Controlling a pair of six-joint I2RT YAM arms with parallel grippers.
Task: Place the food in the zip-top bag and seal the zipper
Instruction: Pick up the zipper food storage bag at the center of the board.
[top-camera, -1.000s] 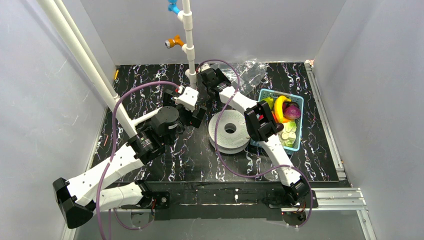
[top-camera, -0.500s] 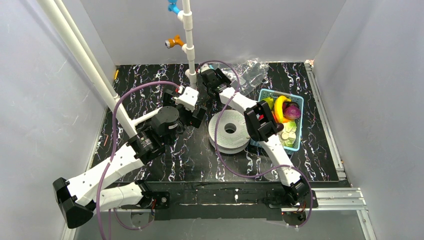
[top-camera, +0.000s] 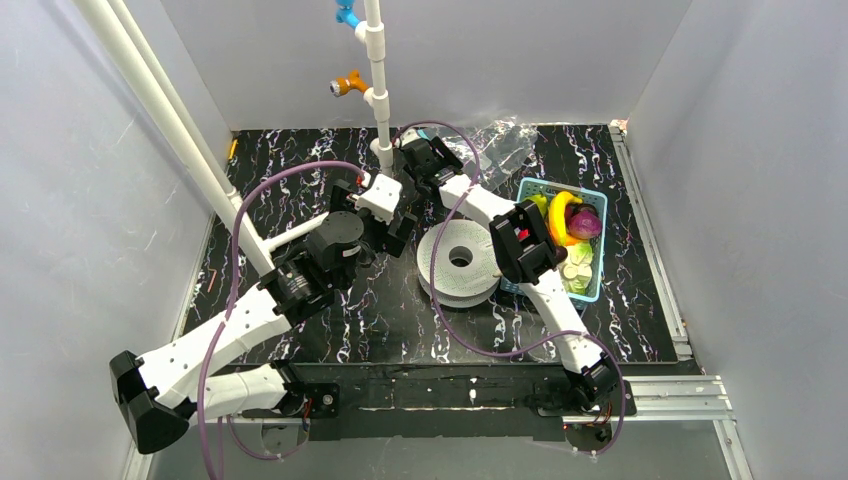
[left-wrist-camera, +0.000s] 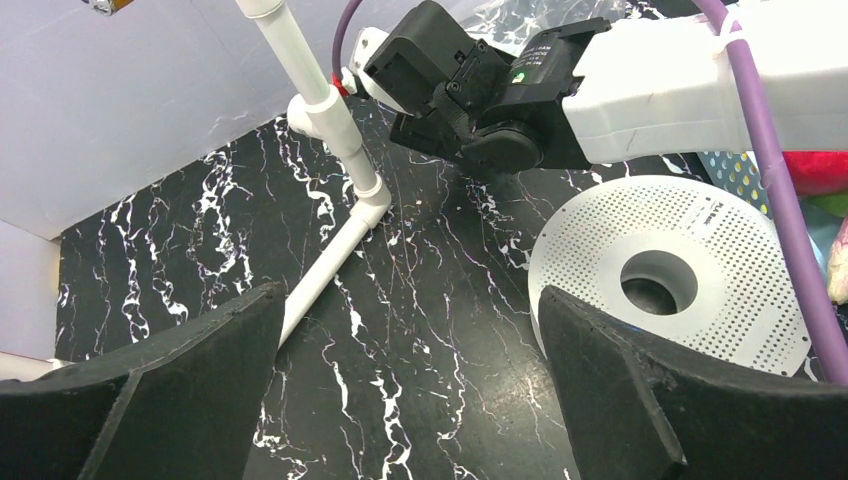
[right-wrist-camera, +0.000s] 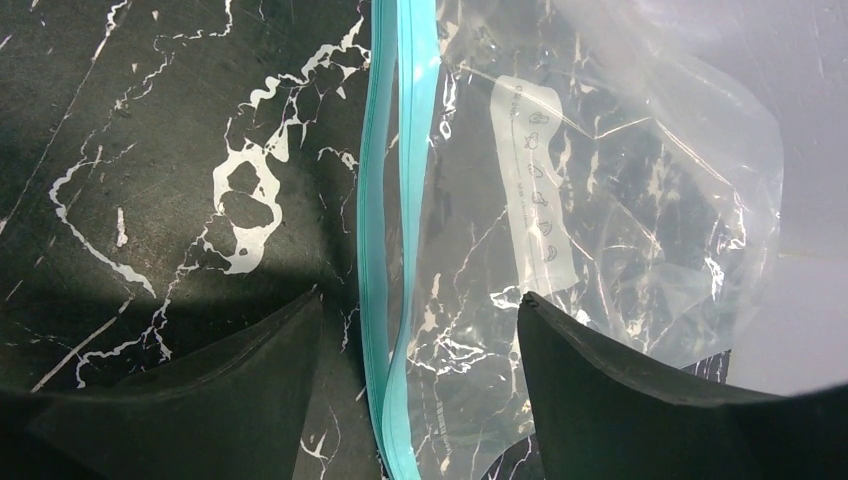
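Note:
The clear zip-top bag lies at the back of the table, empty. In the right wrist view the bag has its teal zipper running between my fingers. My right gripper is open and straddles the zipper strip just above it; in the top view it sits at the bag's left end. The food sits in the light-blue basket: a yellow banana, a purple eggplant and green pieces. My left gripper is open and empty over bare table, in the top view left of the spool.
A white perforated spool lies between the arms, left of the basket; it also shows in the left wrist view. A white pipe stand rises at the back centre, close to both grippers. White walls enclose the table.

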